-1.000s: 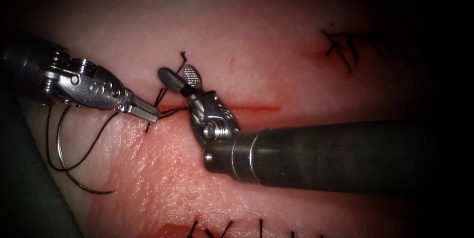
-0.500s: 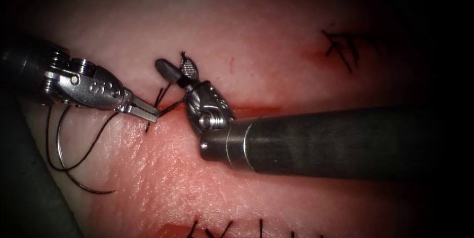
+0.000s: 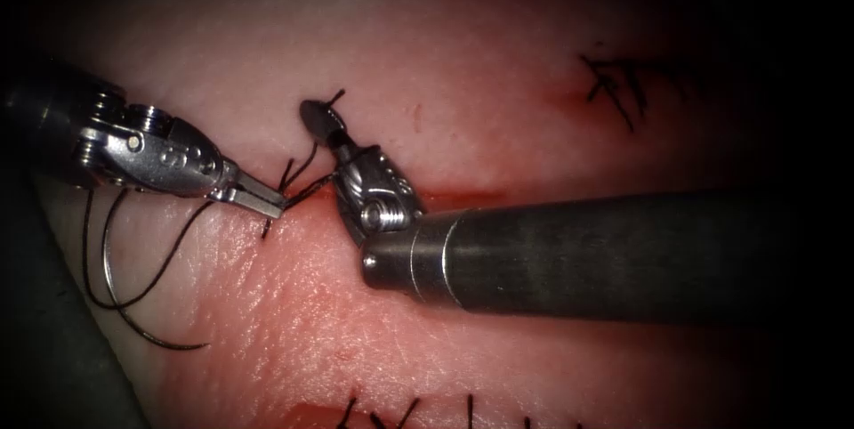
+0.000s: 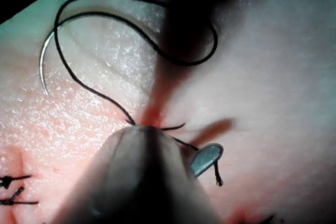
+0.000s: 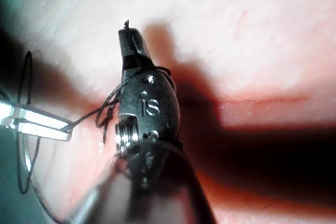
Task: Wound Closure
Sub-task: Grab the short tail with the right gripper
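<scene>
Right tool [image 3: 318, 117] now closed on thread [image 3: 334, 97].

The left tool [image 3: 267, 204] has its shaft running off the picture's edge in the endoscope view, and in its own wrist view its blurred body covers the jaws and the tissue [image 4: 273, 77] beneath them. The right tool [image 3: 320, 122] hides the near stretch of the cut [image 3: 458, 195] under its shaft. The thread [image 3: 307, 190] vanishes behind this tool's wrist. The needle [image 3: 111, 278] has its upper end tucked behind the left tool. Stitches [image 3: 391, 413] below the right tool are cut off by the edge.
</scene>
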`<state>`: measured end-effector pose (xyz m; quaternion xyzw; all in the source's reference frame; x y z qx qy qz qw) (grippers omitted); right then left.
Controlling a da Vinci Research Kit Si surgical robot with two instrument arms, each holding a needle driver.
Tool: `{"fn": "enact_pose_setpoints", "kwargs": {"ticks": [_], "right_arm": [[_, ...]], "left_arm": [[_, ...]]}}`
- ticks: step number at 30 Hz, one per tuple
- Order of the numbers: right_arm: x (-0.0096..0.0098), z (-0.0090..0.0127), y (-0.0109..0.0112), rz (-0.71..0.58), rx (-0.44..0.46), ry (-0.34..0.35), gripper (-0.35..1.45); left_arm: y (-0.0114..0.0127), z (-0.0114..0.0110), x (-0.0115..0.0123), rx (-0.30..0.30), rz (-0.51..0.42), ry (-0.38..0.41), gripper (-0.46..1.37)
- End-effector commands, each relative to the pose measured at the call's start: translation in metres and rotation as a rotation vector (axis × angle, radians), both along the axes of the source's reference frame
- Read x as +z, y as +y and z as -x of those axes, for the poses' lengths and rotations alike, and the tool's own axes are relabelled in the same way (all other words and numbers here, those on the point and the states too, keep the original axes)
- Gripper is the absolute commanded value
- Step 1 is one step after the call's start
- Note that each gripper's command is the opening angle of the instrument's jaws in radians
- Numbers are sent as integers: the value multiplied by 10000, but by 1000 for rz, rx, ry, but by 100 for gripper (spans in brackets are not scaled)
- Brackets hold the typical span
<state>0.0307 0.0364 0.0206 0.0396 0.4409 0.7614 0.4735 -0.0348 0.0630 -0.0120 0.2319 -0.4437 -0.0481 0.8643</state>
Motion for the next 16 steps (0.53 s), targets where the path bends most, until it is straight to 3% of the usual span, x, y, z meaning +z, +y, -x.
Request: {"fn": "enact_pose_setpoints", "kwargs": {"ticks": [1, 16], "right_arm": [[0, 0, 0, -3, 2, -2, -35], [-7, 5, 2, -4, 1, 5, -35]], "left_arm": [[0, 0, 0, -3, 3, 1, -35], [0, 0, 0, -2, 2, -1, -35]]}}
